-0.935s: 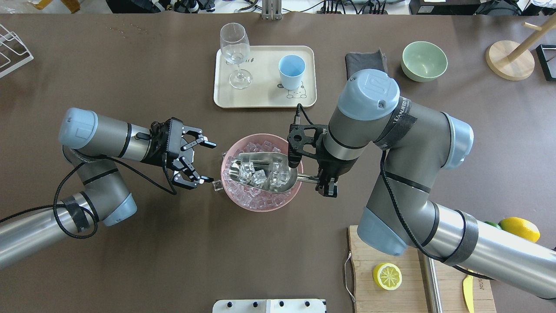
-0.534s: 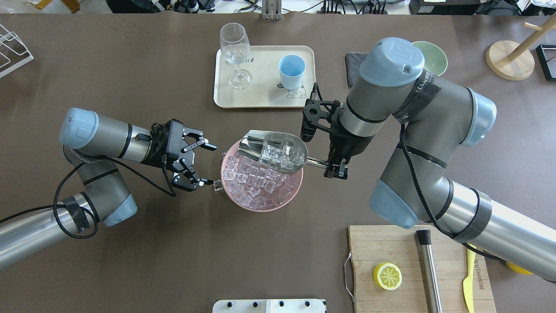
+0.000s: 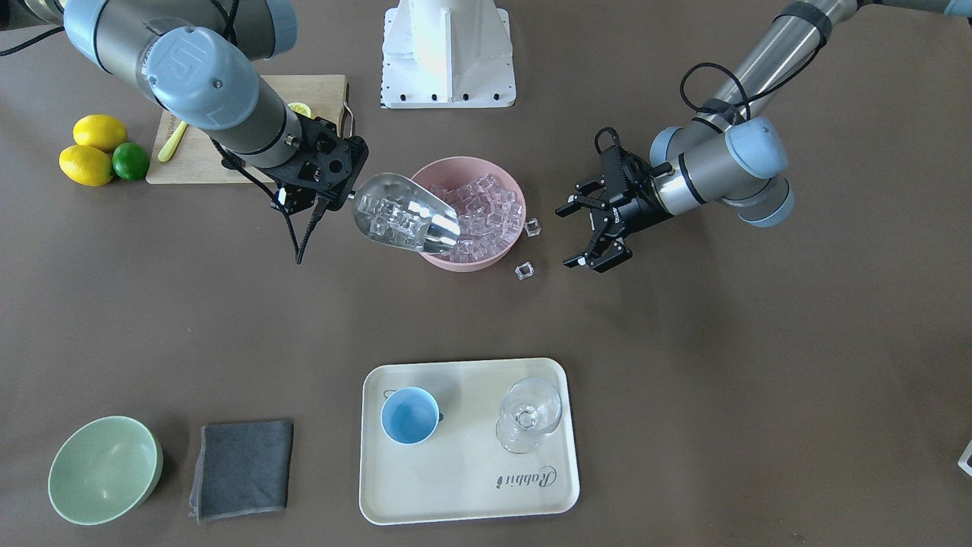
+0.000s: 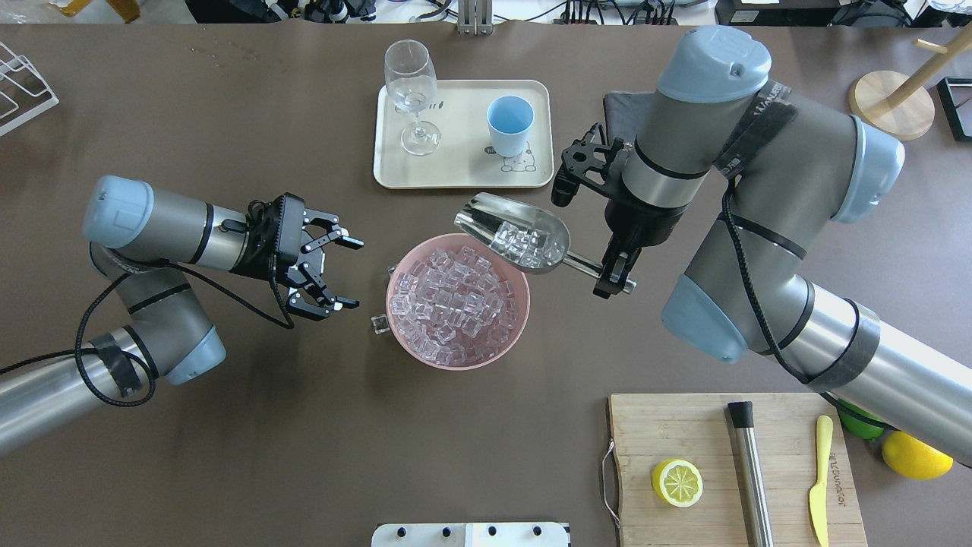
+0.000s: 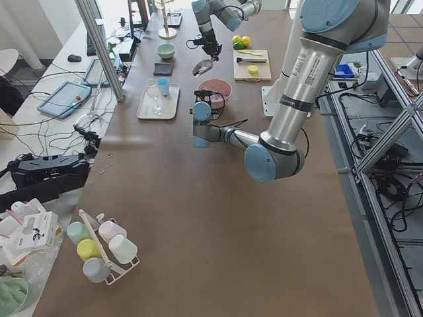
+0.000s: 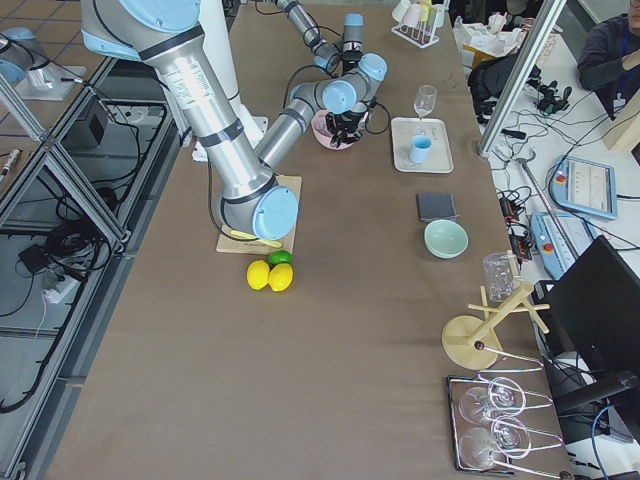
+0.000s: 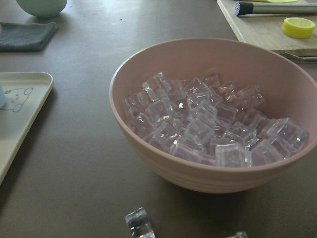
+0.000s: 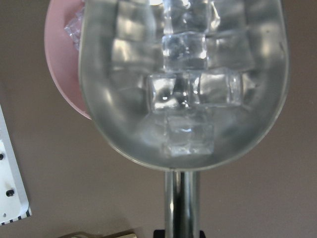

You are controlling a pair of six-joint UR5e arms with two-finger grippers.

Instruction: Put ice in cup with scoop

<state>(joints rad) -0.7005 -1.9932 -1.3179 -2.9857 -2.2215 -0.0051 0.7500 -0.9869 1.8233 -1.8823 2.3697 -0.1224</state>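
Observation:
My right gripper [image 4: 613,277] is shut on the thin handle of the steel scoop [image 4: 516,237]. The scoop carries several ice cubes [image 8: 184,49] and hangs above the far right rim of the pink bowl [image 4: 522,323], which is full of ice [image 4: 452,300]. The light-blue cup [image 4: 509,124] stands upright and empty on the cream tray [image 4: 463,171], beyond the scoop. My left gripper [image 4: 334,272] is open and empty, to the left of the bowl. In the front view the scoop [image 3: 406,213] tilts over the bowl's edge.
A stemmed glass [image 4: 411,91] shares the tray. Two loose cubes [image 3: 524,270] lie on the table by the bowl near my left gripper. A cutting board [image 4: 683,433] with a lemon half, a steel cylinder and a yellow knife is near right. A grey cloth [image 3: 241,469] and a green bowl [image 3: 102,469] lie far right.
My right gripper has lifted the scoop with ice out of the bowl and carried it towards the tray. My left gripper has drawn back a little to the left, still open.

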